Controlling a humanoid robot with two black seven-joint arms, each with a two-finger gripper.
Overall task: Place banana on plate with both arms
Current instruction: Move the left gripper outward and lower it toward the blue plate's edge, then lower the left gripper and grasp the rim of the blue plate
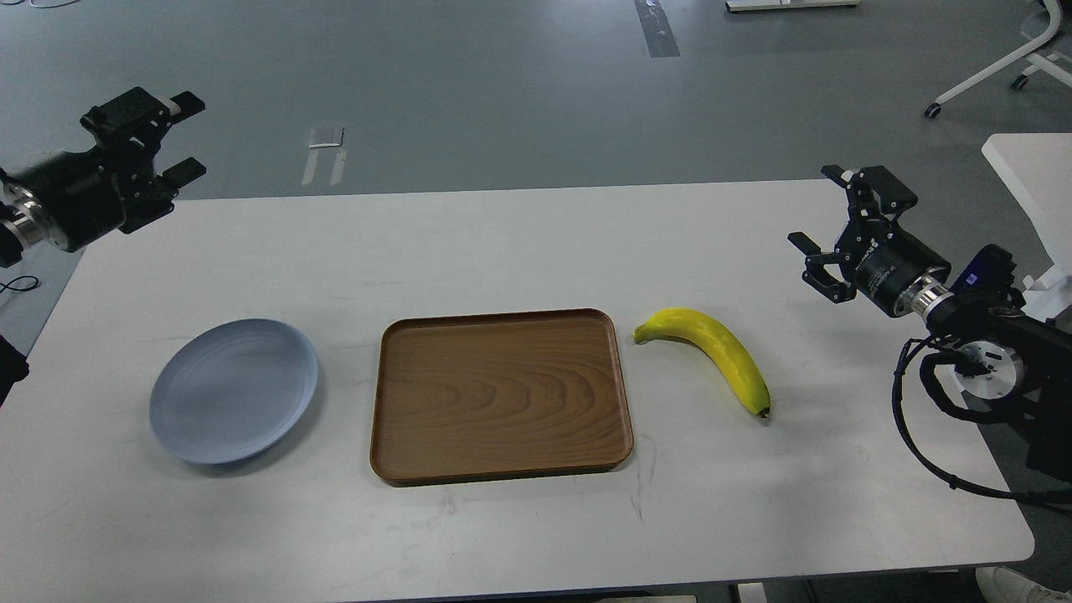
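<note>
The yellow banana [713,357] lies on the white table, right of the wooden tray, stem end pointing left, dark tip toward the front. The pale blue-grey plate [234,390] sits at the left of the table and holds nothing. My right gripper [819,208] is open and empty, hovering right of and behind the banana. My left gripper [182,138] is open and empty, raised at the far left edge, well behind the plate.
A brown wooden tray [501,395] lies between plate and banana. The table [536,536] ends close at the front. Another white table [1032,180] and a chair base [997,71] stand at the right on the grey floor.
</note>
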